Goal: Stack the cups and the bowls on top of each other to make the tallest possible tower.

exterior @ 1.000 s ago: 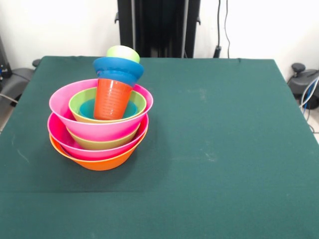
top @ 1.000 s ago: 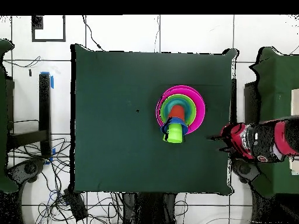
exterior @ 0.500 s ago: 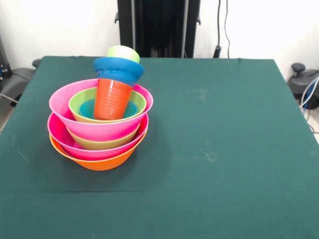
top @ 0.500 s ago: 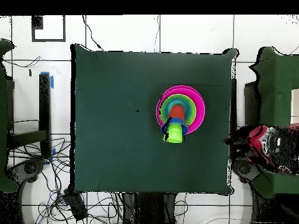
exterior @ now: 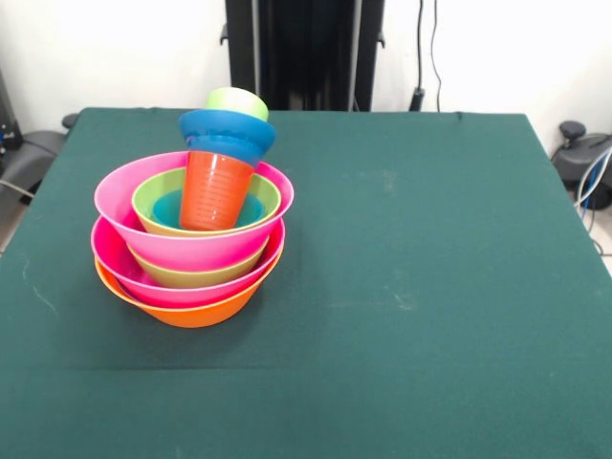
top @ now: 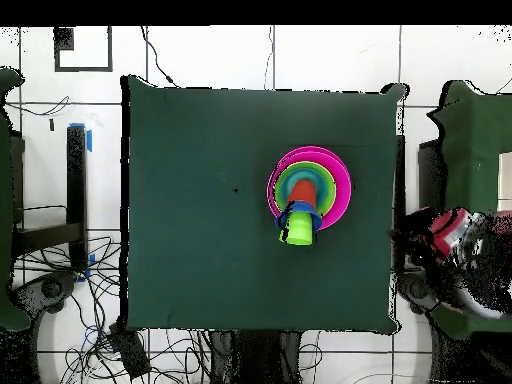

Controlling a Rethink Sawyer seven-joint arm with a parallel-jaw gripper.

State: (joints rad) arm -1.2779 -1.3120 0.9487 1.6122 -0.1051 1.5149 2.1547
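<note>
Bowls first, since they sit nearest the front edge of the green table (exterior: 430,287): the big orange bowl (exterior: 191,312) is on the bottom, which makes sense as the widest base, then pink (exterior: 143,283), green (exterior: 196,275), another pink (exterior: 182,251) and another green (exterior: 158,196) nested above, with a light blue one (exterior: 168,206) just peeking out inside. The orange-red cup (exterior: 214,191) stands in that nest, tilted a bit, and carries the small dark blue bowl (exterior: 228,134) with the light green cup (exterior: 237,101) on top, leaning toward the far side. So the tower (top: 308,192) looks pretty much built, though I'd guess that lean makes the top wobbly. Off past the table's edge in the overhead shot is the gripper (top: 450,238), too murky to say whether it's released or clenched, and well apart from the stack.
</note>
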